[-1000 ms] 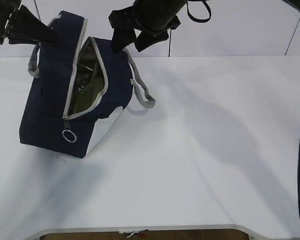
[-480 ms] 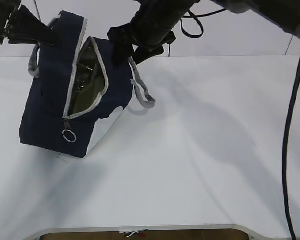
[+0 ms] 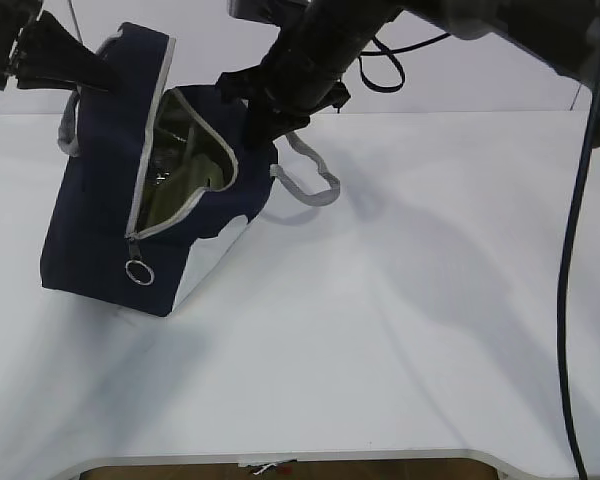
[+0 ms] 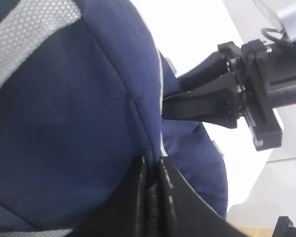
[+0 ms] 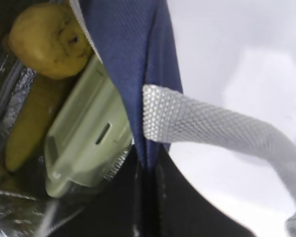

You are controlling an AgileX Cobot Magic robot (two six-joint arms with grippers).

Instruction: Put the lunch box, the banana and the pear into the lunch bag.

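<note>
White table (image 3: 400,330), pale wall behind. Lunch bag (image 3: 95,230) sits left of centre, tilted, mouth unzipped and facing up toward the camera. Left gripper (image 4: 153,170) is clamped on the bag's far edge seam; right gripper (image 5: 147,165) is clenched on the near mouth edge beside the grey handle (image 5: 202,123), so the two pinch opposite lips. Right wrist view into the bag: pear (image 5: 49,39) at the top, banana (image 5: 27,126) below it with its long axis along the bag wall, lunch box (image 5: 86,143) just beside both. All three look loaded; what's left is likely letting go or closing up.
</note>
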